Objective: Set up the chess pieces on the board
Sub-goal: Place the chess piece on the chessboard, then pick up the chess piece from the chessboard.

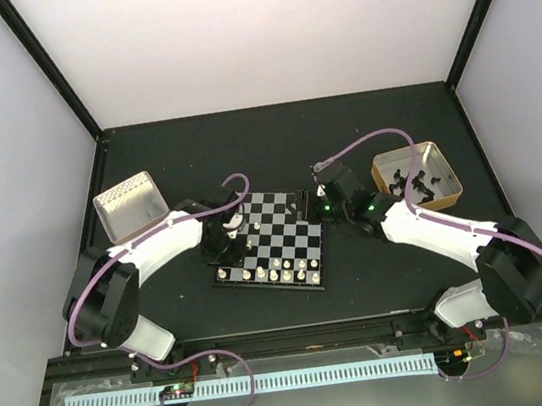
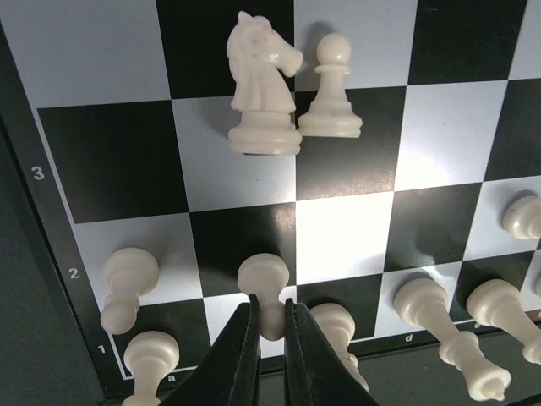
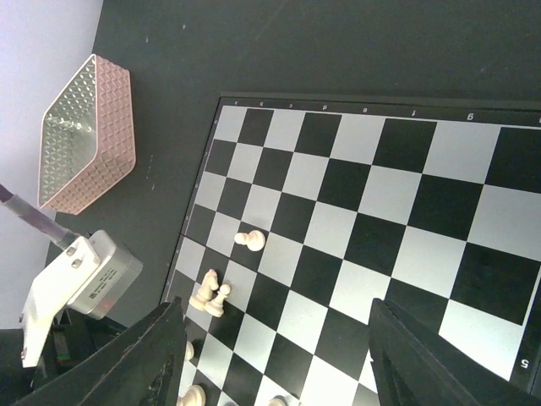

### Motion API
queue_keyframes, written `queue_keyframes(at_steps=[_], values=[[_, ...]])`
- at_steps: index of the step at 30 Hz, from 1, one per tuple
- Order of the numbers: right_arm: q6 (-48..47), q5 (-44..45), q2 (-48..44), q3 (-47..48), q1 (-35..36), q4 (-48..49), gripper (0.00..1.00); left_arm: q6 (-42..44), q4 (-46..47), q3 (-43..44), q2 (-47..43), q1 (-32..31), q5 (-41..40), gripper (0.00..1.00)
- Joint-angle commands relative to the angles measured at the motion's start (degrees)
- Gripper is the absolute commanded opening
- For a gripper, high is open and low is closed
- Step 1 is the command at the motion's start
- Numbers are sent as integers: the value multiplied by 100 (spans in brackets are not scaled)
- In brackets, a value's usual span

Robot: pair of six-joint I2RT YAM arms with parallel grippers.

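Left wrist view is showing the left hand (image 2: pixel 272 303) clamping its two dark fingers together on the stem of a cream pawn (image 2: pixel 264 275), low over the rows marked 1 and 2 of the board (image 2: pixel 338 228). Whether that pawn is touching its square, I cannot tell. Other chess pieces (image 2: pixel 423 304) are crowding those same two rows on either side of the fingers. Further up the board, a knight (image 2: pixel 264 85) and a second pawn (image 2: pixel 331 93) are standing just beside each other.

Across the board, the right hand (image 3: pixel 279 372) is hovering with its fingers wide apart and gripping nothing.

From the top camera, the board is sitting about mid-desk, a little toward the near edge, with the cream pieces lining its near side. A woven-patterned basket (image 1: pixel 130 203) is lying toward the far left corner of the desk (image 1: pixel 273 142). A second basket (image 1: pixel 436 155), holding black pieces (image 1: pixel 415 183), is resting toward the right edge.
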Motion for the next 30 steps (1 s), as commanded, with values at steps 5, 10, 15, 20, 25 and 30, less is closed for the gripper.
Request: queue_keyframes(at_steps=[5, 10, 15, 20, 25, 30], values=[[-218, 125, -49, -9, -15, 32, 60, 198, -285, 373, 330, -6, -64, 6], [-244, 92, -2, 17, -15, 34, 60, 203, -254, 420, 377, -5, -71, 20], [-298, 55, 36, 42, -21, 25, 60, 179, -295, 506, 254, -8, -174, 29], [-638, -101, 229, 263, -17, -174, 60, 69, -136, 513, -153, -5, -267, 35], [-1124, -277, 669, 588, -2, -403, 60, -150, 419, 235, -933, 1, -596, 37], [-1756, -169, 1285, 1231, 249, -910, 59, -364, 856, -230, -2261, -5, -1032, 38]])
